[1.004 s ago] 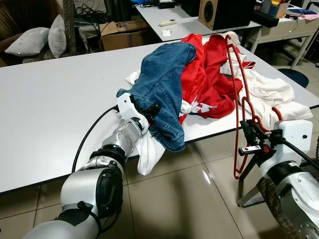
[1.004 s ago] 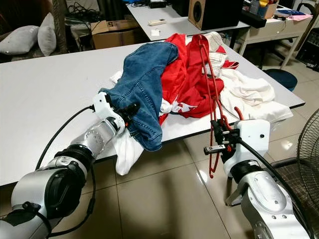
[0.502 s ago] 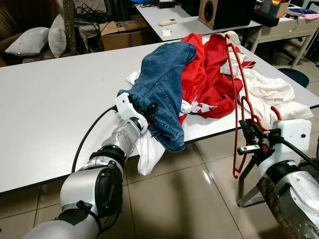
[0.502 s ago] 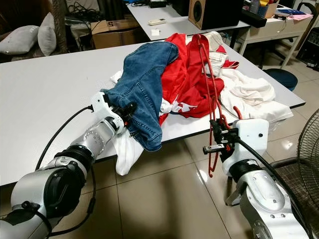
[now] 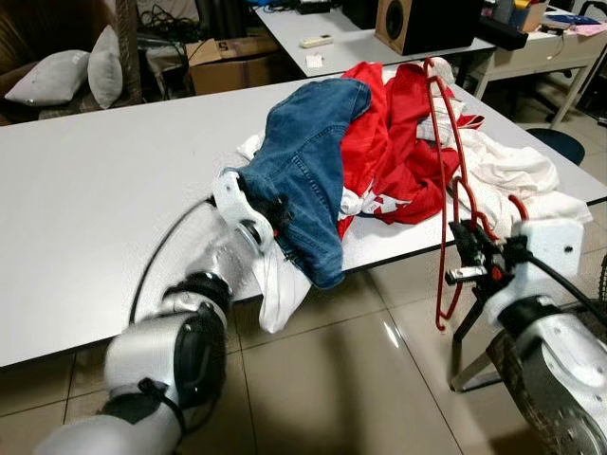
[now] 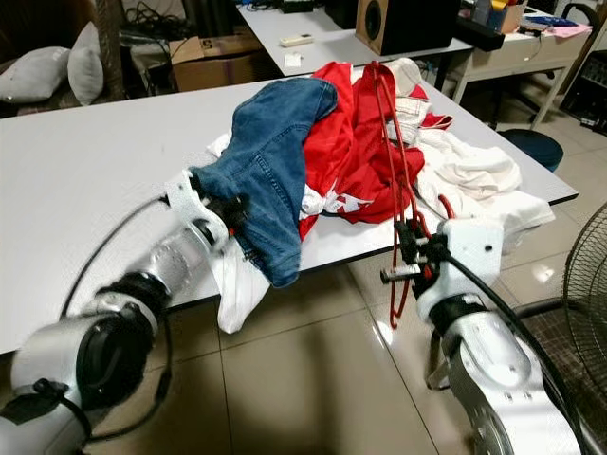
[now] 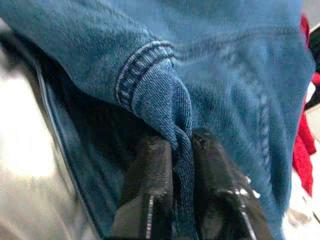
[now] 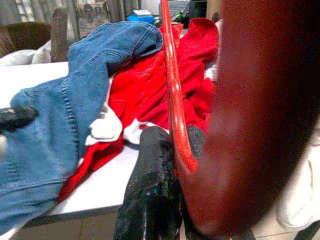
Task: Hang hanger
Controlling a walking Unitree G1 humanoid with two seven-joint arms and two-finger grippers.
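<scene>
Nearest, the right hand [image 5: 468,254] is sitting just off the front edge of the white surface [image 5: 95,199], above the tiled floor [image 5: 360,379]. Its fingers [image 8: 150,165] are pressing together on the red hanger [image 5: 446,180]. Hanger is standing roughly upright, hook end curling beside the white wrist housing, long wire frame rising past the surface edge and leaning in over the clothes pile. Lower loop of the hanger is dangling below the hand, clear of the floor.

Left hand [image 5: 275,210] is reaching in at the near edge of the surface, fingers [image 7: 150,175] clamping a fold of the blue jeans [image 5: 308,161]. Seam of the denim is running between the two black pads in the wrist view. One leg of the jeans is drooping over the edge; a white cloth [image 5: 280,284] is hanging down under it.

Behind the jeans, a red garment [image 5: 398,142] is lying crumpled mid-pile, touching the denim on one side. White clothing [image 5: 512,175] is spreading toward the right corner of the surface, partly spilling off it.

Farther back: a second table with a dark speaker [image 5: 417,24] and a small remote [image 5: 316,41]. A cardboard box [image 5: 232,62] is sitting on the floor beyond the surface. Grey cushions [image 5: 57,76] are resting at far left. Part of a fan grille [image 6: 583,313] is showing at the right edge.
</scene>
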